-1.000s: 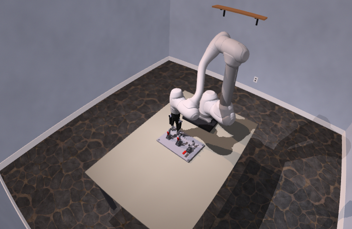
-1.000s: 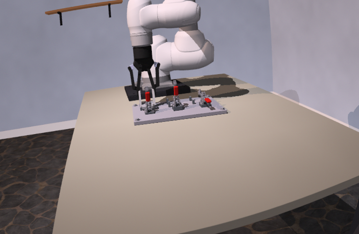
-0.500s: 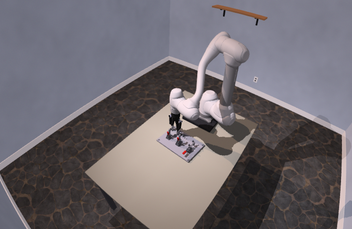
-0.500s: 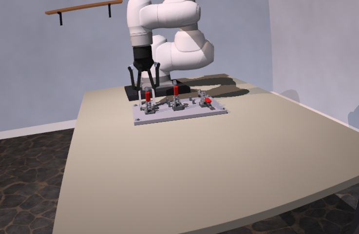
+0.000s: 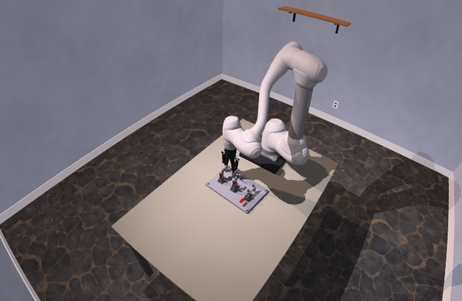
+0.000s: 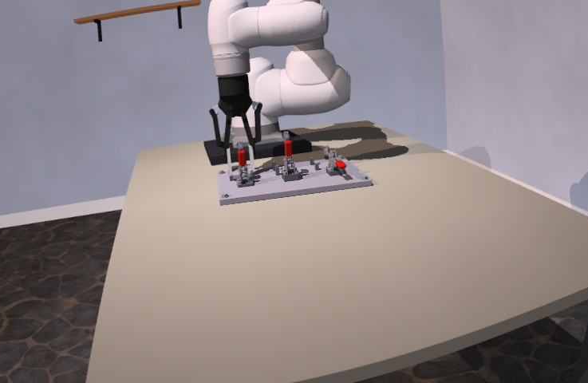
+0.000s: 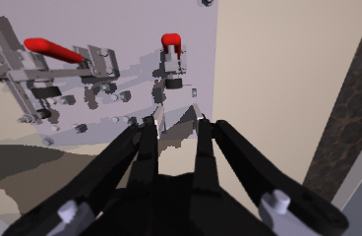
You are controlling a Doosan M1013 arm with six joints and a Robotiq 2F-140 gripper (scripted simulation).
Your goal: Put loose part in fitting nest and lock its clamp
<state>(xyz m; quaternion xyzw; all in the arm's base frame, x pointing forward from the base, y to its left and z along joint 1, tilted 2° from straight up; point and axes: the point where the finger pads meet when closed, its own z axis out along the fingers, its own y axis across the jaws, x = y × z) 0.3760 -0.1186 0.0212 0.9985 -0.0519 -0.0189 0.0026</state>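
So the thin grey metal plate part [image 7: 179, 120] is pinched between the black two-finger gripper [image 7: 176, 125], fingers closed partway on it. It hangs tilted right over the near end of the light grey fixture plate [image 7: 135, 25]. Just ahead of the fingertips stands a red-handled toggle clamp [image 7: 171, 46], upright, with another one [image 7: 53, 51] off to the side.

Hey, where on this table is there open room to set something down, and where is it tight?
Open patches: the wide tan stretch of table in front of the fixture plate, and the strip to its right, toward the table edge. Tight: the plate itself, packed with three red-handled clamps, and its back left corner, where the pincer hangs, shut on the part, with the arm's black base just behind.
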